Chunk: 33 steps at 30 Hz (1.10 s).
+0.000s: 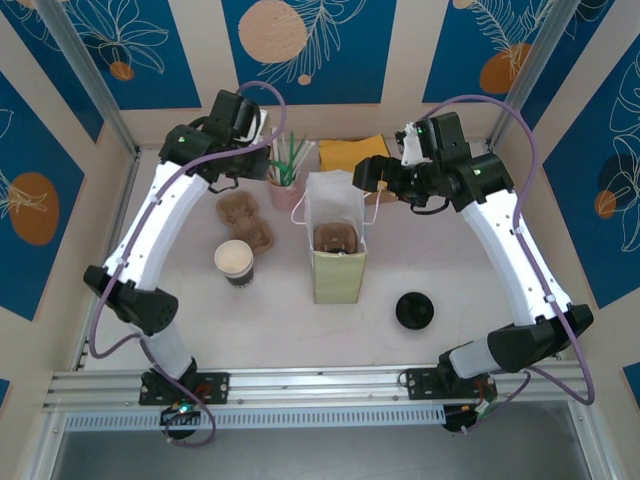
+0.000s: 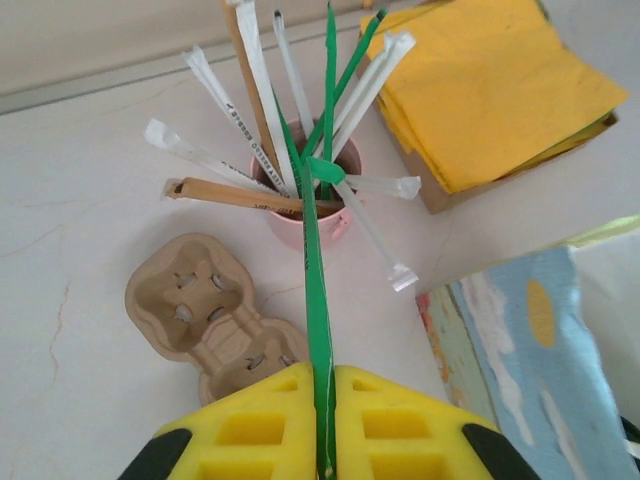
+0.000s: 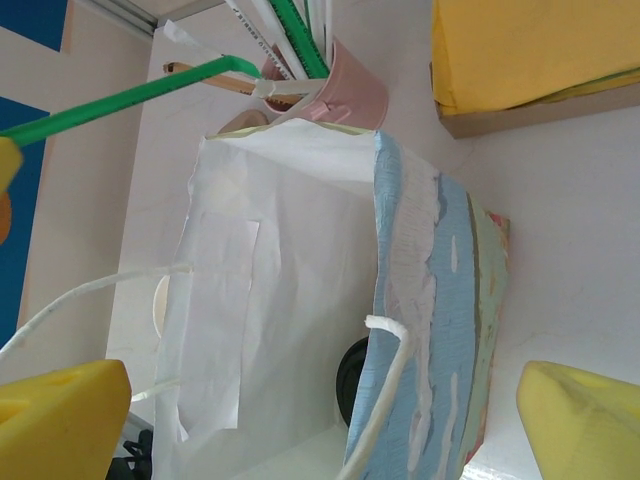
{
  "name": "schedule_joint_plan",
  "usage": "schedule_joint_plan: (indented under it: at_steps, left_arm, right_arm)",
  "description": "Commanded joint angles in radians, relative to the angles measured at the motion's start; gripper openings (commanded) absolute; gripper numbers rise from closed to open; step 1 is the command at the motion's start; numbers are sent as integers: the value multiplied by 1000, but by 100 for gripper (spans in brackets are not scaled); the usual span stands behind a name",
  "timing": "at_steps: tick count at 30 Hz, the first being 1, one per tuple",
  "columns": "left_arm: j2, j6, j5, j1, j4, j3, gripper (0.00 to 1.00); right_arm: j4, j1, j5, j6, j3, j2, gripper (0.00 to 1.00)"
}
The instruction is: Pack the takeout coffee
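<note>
- Left gripper (image 2: 322, 385) is clamped on a green straw (image 2: 318, 290), and the straw's far end reaches the mouth of the pink cup (image 2: 300, 215) of straws. It holds no part of the coffee.
- Right gripper (image 3: 320, 390) is spread wide and holds nothing. In its wrist view the mouth of the paper bag (image 3: 290, 300) lies between the fingers; we cannot tell whether they touch it.
- Coffee cup (image 1: 234, 262) stands upright on the table (image 1: 300, 320), left of the bag and just beside the cup carriers (image 1: 245, 220). Its top is uncovered.
- Black lid (image 1: 415, 310) lies flat on the table right of the bag, well apart from the cup.
- We judge the cup light and thin-walled, so it dents under a hard squeeze and tips easily. We cannot tell if it holds liquid, so we treat it as full.
- Best hold, in our view, is across the body at the dark band with a light squeeze. A pinch at the rim likely ovalises it and spoils the lid fit.
- Lid looks like thin, slick plastic lying flush, so we'd grip it across its edge.
- Bag looks soft and may topple on a nudge.
</note>
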Motion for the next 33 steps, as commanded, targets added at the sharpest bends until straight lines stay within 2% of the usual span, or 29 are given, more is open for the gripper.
schedule_joint_plan:
  at_steps: [1, 9, 15, 24, 33]
  left_arm:
    - [-76, -39, 60, -11, -31, 39, 9]
    - [-181, -62, 160, -41, 41, 9, 9]
    - [-198, -112, 193, -82, 49, 28, 11]
    - [-182, -139, 173, -207, 8, 39, 11]
    - [-188, -149, 103, -280, -69, 36, 11]
  right_arm:
    - [25, -5, -24, -6, -30, -41, 99]
    - [53, -9, -21, 2, -118, -106, 99]
    - [62, -12, -8, 14, -173, -157, 99]
    - [57, -26, -1, 18, -216, -202, 99]
    - [59, -29, -7, 18, -235, -217, 99]
